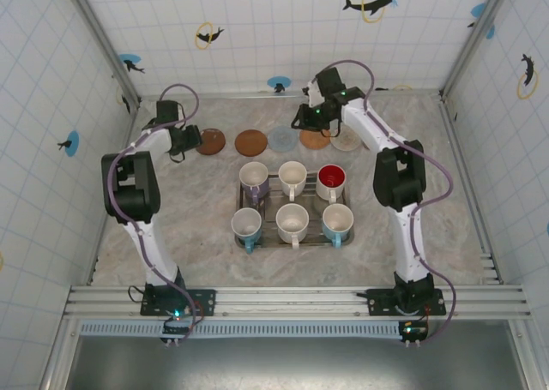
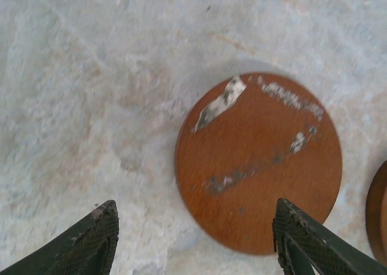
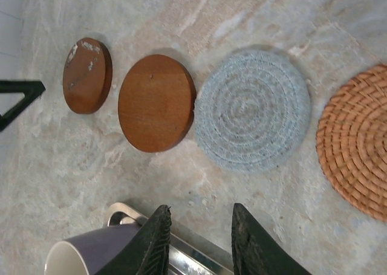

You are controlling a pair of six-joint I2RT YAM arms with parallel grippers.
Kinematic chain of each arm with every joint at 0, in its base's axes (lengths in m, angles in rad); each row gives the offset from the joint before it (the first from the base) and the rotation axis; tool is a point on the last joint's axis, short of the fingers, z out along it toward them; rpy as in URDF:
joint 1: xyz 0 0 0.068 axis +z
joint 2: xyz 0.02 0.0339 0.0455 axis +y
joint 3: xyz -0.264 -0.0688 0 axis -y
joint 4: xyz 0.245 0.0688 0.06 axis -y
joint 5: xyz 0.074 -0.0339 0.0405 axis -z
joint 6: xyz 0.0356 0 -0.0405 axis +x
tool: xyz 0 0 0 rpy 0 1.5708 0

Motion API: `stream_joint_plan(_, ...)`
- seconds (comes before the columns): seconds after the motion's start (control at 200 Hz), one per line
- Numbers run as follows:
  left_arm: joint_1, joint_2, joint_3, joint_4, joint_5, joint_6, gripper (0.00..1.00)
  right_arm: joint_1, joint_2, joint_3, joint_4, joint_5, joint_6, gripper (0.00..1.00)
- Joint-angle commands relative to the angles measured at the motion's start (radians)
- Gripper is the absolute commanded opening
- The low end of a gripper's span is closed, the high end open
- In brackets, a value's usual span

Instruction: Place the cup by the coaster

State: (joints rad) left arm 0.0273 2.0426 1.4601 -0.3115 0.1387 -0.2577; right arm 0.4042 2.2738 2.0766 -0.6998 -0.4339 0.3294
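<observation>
Jaws on the left arm (image 1: 129, 184) are standing wide apart and empty, their dark ribbed fingers (image 2: 91, 242) flanking a round scuffed wooden coaster (image 2: 259, 163) whose finish is flaking in pale streaks. Along the rear of the marbled bench (image 1: 197, 227) a row of flat discs is lying: that scuffed one, a smooth wooden coaster (image 3: 156, 103), a grey woven coaster (image 3: 252, 109), a rattan coaster (image 3: 357, 139) cropped by the right wrist view's edge, and a pale coaster (image 1: 350, 144) partly hiding under the right arm (image 1: 399, 176). Nearer, a shiny metal tray (image 1: 270, 206) is carrying six cups in two rows of three, all standing upright with mouths facing up and the front row's handles pointing toward the near edge. The purple cup (image 1: 254, 177) is sitting at the tray's rear left, its handle hard to make out. Jaws on the right arm are standing slightly apart and empty, their tips lying over the rear of the coaster row, by the grey and rattan coasters.
</observation>
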Motion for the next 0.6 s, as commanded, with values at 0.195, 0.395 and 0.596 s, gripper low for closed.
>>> stream_joint_plan(0.195, 0.013, 0.136, 0.156, 0.026, 0.07, 0.037, 0.66, -0.002, -0.146, -0.097, 0.03, 0.029, -0.028, 0.31)
stream_joint_plan(0.395, 0.014, 0.176, 0.173, 0.028, 0.078, 0.044, 0.66, -0.004, -0.161, -0.118, 0.035, 0.025, -0.026, 0.31)
stream_joint_plan(0.596, 0.014, 0.204, 0.186, 0.023, 0.106, 0.048, 0.65, 0.002, -0.171, -0.158, 0.073, 0.008, -0.001, 0.3)
